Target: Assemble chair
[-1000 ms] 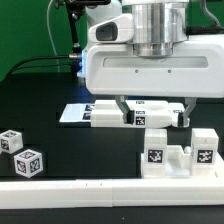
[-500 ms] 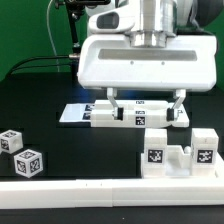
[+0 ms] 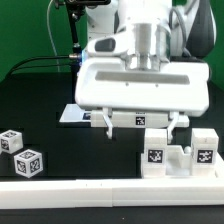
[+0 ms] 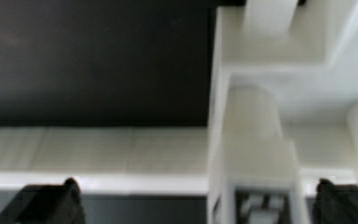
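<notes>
Chair piece [image 3: 137,121], a long white tagged block, lies on the black surface [image 3: 40,95] behind the fingers [image 3: 106,122], which stand spread wide, gripping nothing. A pegged block [image 3: 180,152] sits just outside one finger; two small cubes [image 3: 29,161] lie well beyond the other.

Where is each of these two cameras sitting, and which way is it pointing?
Exterior view: off the arm, outside the white rail, facing across the black table at the chair pieces; shows the open gripper and arm.
Wrist view: on the wrist, looking down at a white chair piece; shows both dark fingertips.
Shared: the gripper, black table, that piece.
</notes>
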Controlling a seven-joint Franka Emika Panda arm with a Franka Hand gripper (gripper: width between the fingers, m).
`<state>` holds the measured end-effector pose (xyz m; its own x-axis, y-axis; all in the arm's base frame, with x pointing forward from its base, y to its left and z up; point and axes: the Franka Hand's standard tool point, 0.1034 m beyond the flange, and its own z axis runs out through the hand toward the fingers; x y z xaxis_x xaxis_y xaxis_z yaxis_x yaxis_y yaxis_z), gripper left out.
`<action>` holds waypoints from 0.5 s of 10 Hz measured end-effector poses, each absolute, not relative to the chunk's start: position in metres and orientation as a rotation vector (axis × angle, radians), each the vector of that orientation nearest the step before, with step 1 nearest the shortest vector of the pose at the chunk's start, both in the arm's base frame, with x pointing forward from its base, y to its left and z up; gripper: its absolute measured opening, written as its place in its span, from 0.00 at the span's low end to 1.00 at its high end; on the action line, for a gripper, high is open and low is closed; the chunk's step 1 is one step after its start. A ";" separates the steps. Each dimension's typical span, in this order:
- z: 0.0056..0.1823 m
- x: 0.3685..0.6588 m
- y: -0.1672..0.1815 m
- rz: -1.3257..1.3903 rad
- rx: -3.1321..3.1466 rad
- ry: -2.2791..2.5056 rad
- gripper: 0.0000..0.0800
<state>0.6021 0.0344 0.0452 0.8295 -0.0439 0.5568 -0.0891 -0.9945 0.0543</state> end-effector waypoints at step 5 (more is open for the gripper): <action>0.034 0.598 0.042 0.803 2.971 -0.108 0.81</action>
